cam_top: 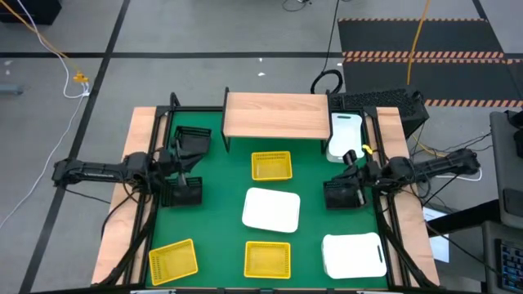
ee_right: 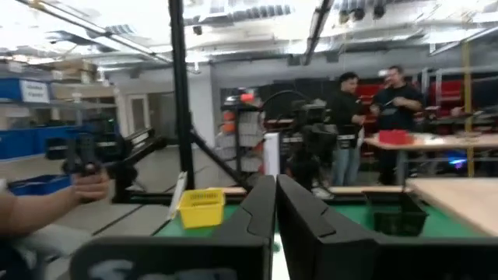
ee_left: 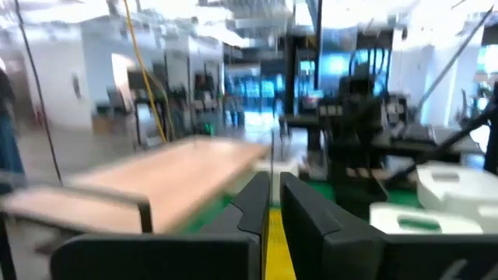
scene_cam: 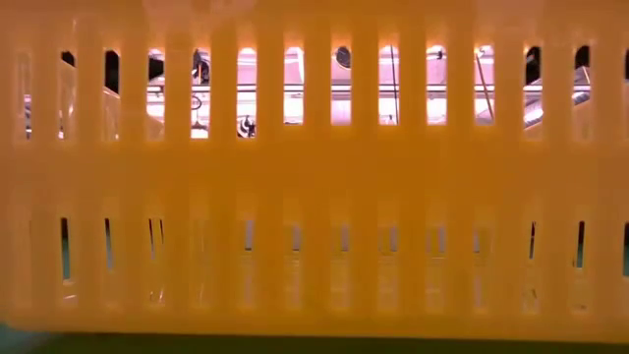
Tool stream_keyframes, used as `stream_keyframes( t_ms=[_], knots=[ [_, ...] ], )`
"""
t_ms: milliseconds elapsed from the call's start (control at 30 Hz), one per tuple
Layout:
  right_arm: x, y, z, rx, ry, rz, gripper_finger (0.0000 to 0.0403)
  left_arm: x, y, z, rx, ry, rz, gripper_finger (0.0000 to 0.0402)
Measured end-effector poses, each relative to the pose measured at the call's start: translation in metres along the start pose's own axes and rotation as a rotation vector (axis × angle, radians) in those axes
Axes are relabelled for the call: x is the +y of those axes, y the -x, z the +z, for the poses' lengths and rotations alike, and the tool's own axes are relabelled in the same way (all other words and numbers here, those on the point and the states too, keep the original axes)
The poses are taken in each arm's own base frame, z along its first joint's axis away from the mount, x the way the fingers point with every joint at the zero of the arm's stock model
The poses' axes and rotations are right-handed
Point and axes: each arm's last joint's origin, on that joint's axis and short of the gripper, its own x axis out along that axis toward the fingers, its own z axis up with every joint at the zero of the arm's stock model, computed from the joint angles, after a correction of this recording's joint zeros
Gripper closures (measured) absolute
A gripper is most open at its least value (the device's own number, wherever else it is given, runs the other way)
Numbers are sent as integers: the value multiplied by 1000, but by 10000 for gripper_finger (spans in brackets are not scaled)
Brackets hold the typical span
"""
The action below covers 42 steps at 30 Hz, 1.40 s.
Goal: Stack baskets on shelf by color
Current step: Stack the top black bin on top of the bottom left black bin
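Low view is blocked by a yellow basket (scene_cam: 314,197); both hands (ee_left: 270,204) (ee_right: 275,204) pinched closed, empty.

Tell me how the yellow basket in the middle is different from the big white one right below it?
The yellow basket has slotted mesh sides; the white basket is smooth with rounded corners. The yellow one looks smaller and sits square to the table, nearer the shelf; the white one looks wider and is slightly turned. Both are shallow rectangular trays lying on the green mat, untouched by either gripper.
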Motion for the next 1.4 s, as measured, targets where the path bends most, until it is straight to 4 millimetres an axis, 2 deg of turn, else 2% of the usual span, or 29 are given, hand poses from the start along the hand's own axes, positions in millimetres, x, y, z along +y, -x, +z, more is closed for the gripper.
stream_keyframes(
  t_ms=[200, 400, 500, 633, 767, 900, 1033, 1133, 1267, 1400],
  knots=[
    [3, -13, 0, -42, 15, 73, 392, 2, 0, 11, -111, -125, 31, 364],
    [3, -27, -17, 54, 2, 74, 374, 6, -4, 4, -41, -188, 77, 364],
    [4, -44, -10, 42, -22, 73, 361, 10, -8, 7, -71, -218, 124, 364],
    [7, -71, -5, 61, -3, 77, 342, 12, -15, 3, -60, -150, 91, 364],
    [7, -86, -5, 87, 110, 20, 325, 11, -21, -8, 21, -17, 61, 364],
    [7, -89, -1, 59, 186, 8, 312, 8, -26, -22, 132, 150, 48, 364],
    [7, -89, 6, -7, 189, -1, 304, -2, -28, -35, 247, 235, -12, 364],
    [4, -89, 3, 38, 166, -101, 303, -10, -29, -40, 282, 278, -44, 364],
    [-3, -86, -15, 230, 208, -299, 302, -21, -34, -41, 298, 289, -36, 364],
    [-13, -82, -19, 407, 280, -499, 302, -34, -51, -31, 322, 249, -31, 364]
  ],
)
